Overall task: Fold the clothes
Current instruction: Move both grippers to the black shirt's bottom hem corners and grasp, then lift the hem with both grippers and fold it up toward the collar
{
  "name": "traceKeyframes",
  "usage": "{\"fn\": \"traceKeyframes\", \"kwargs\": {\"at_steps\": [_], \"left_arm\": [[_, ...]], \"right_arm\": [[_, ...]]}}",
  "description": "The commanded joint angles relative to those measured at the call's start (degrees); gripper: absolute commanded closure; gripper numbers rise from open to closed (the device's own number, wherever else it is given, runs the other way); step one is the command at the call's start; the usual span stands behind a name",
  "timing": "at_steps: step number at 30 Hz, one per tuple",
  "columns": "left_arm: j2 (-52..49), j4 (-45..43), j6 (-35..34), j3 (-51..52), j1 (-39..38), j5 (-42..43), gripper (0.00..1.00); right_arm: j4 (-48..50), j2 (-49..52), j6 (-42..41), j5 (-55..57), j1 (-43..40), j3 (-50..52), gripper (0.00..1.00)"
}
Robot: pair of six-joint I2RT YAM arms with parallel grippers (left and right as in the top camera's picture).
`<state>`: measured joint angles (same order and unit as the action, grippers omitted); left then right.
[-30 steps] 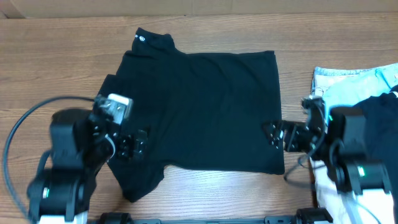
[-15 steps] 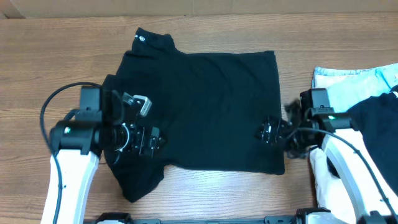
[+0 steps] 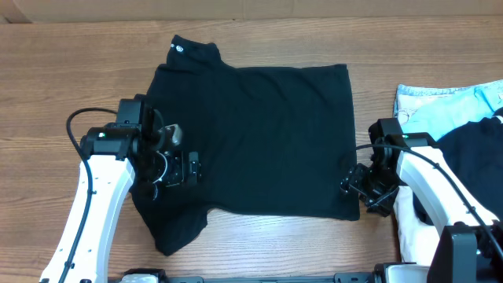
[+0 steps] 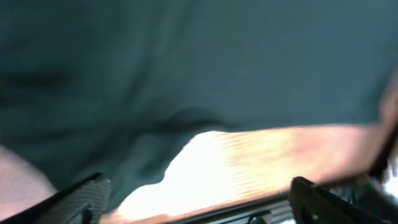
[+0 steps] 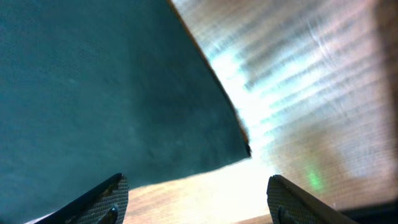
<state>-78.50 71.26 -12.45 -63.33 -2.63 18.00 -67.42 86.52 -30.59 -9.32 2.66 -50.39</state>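
Moved: right gripper (image 3: 357, 187) now at near-right corner of plain black short-sleeved knit T-shirt (image 3: 259, 134), fingers spread astride it. Left gripper (image 3: 185, 169) spread over its left side. Pinch likely next.

Plain black T-shirt (image 3: 259, 134), 1 white sleeve mark (image 3: 179, 49), brown wood-grain table (image 3: 78, 79); right of T-shirt, light-blue cloth (image 3: 440, 106).

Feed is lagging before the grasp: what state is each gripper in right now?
Left gripper: open, holding nothing, over the plain black soft-knit T-shirt.
Right gripper: open, holding nothing, at that shirt's hem corner.
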Motion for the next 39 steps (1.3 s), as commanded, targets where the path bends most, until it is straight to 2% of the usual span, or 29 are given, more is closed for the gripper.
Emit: {"fn": "traceKeyframes", "kwargs": {"at_steps": [1, 6, 12, 14, 17, 20, 28, 31, 36, 38, 39], "left_arm": [[0.98, 0.96, -12.20, -1.18, 0.66, -9.35, 0.02], [1.07, 3.89, -17.35, -1.18, 2.73, -11.65, 0.02], [1.20, 8.83, -17.38, -1.18, 4.61, -14.45, 0.03], [1.49, 9.77, -17.44, -1.11, 5.20, -14.73, 0.03], [1.70, 9.94, -18.75, -0.87, 5.77, -16.79, 0.02], [1.70, 9.97, -19.65, -0.37, 6.12, -18.05, 0.01], [1.70, 10.36, -21.05, 3.87, 8.35, -16.59, 0.00], [1.70, 9.75, -24.22, 6.14, 9.25, -16.48, 0.00], [1.68, 3.45, -28.57, 11.41, 11.78, -16.50, 0.00], [1.68, 0.17, -28.74, 14.16, 12.46, -16.39, 0.08], [1.68, -1.11, -29.38, 15.67, 12.46, -15.80, 0.16]], "right_arm": [[0.39, -0.02, -1.36, 0.90, -0.15, 2.03, 0.30], [6.80, -0.02, -5.75, 0.68, -0.15, 8.33, 0.39], [12.00, -0.02, -8.98, 0.68, -0.17, 12.55, 0.44], [13.29, -0.02, -10.01, 0.70, -0.17, 13.00, 0.48], [15.61, -0.04, -10.73, 0.37, -0.15, 13.03, 0.77], [15.13, -0.04, -10.78, 0.04, -0.17, 12.35, 0.86], [10.43, -0.15, -4.90, -0.79, -0.15, 6.49, 0.87], [11.43, -0.15, -4.94, -0.83, -0.15, 5.81, 0.86], [12.15, -0.15, -4.94, -0.81, -0.15, 5.79, 0.85], [12.50, -0.15, -4.94, -0.81, -0.15, 5.79, 0.85], [12.57, -0.15, -4.94, -0.81, -0.15, 5.79, 0.85]]}}
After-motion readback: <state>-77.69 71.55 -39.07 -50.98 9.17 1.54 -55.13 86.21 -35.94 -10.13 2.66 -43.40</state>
